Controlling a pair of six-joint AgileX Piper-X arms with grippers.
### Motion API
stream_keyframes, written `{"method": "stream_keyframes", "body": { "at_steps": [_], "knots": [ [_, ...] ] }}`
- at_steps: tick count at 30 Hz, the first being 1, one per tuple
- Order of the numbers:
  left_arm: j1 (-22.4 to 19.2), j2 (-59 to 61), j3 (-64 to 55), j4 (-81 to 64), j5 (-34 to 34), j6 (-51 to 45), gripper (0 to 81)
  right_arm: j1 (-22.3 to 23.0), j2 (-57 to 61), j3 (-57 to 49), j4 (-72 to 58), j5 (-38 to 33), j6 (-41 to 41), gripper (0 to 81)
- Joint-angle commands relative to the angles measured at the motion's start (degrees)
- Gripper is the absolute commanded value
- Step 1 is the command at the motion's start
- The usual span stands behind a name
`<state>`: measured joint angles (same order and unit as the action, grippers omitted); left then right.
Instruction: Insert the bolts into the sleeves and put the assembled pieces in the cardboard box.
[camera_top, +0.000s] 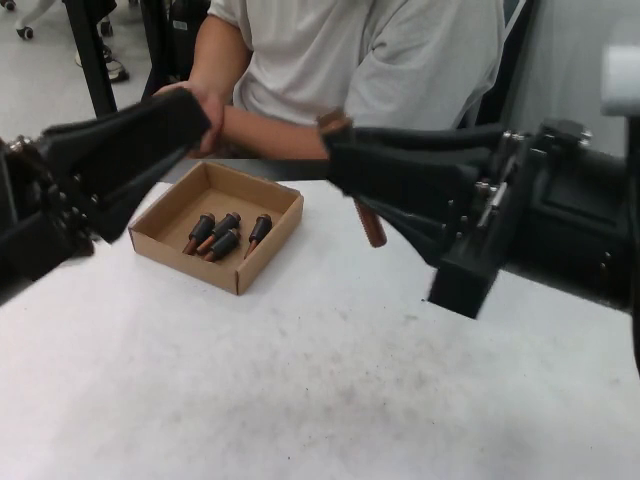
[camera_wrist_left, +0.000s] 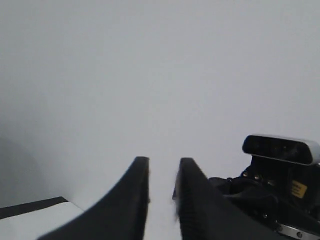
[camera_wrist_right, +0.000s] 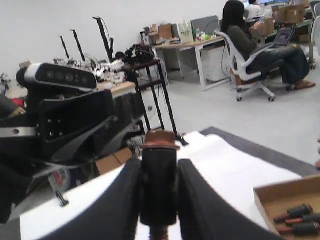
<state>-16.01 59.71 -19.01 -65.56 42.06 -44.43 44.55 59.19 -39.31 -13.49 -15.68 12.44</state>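
Note:
My right gripper (camera_top: 338, 152) (camera_wrist_right: 159, 167) is shut on a black sleeve (camera_wrist_right: 159, 192) with a copper bolt (camera_top: 370, 226) through it, held in the air to the right of the cardboard box (camera_top: 185, 262) (camera_wrist_right: 262, 200). The bolt's head (camera_wrist_right: 159, 139) sticks out above the fingers. Several assembled pieces (camera_top: 222, 236) (camera_wrist_right: 296, 216) lie in the box. My left gripper (camera_top: 198, 112) (camera_wrist_left: 164, 162) hovers above the box's far left corner, its fingers slightly apart with nothing between them.
A person sits behind the table, with a hand (camera_top: 212, 112) right at my left gripper's tip. The white tabletop (camera_top: 330, 380) stretches in front of the box. The left arm's camera block (camera_wrist_right: 62, 77) faces my right gripper.

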Motion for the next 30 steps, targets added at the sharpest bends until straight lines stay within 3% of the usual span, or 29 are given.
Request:
{"method": "stream_keyframes", "body": {
  "at_steps": [1, 6, 11, 17, 23, 30],
  "knots": [
    [0.8, 0.0, -0.1, -1.1, 3.3, 3.3, 0.8, -0.6, 1.8, -5.0, 8.3, -0.8, -2.6, 0.2],
    [1.0, -1.2, -0.1, -1.1, 4.1, 7.7, 0.8, -3.0, 8.7, -11.6, 14.6, -6.2, -2.2, 0.2],
    [2.0, -5.0, -0.1, 3.5, 0.4, 8.9, 0.8, -5.3, 17.0, -18.7, 20.7, -8.2, -2.1, 0.2],
    [2.8, -13.0, -0.1, 22.4, -1.0, 15.7, 0.8, -6.9, 28.7, -29.0, 28.7, -11.5, -2.6, 0.2],
    [2.8, -22.8, -0.1, 41.9, -10.7, 22.5, 0.8, -7.5, 40.2, -42.2, 34.7, -11.6, -1.9, 0.2],
    [2.8, -28.0, -0.1, 51.8, -11.1, 24.4, 0.8, -7.5, 53.3, -57.9, 42.1, -8.4, 2.8, 0.2]
  ]
}}
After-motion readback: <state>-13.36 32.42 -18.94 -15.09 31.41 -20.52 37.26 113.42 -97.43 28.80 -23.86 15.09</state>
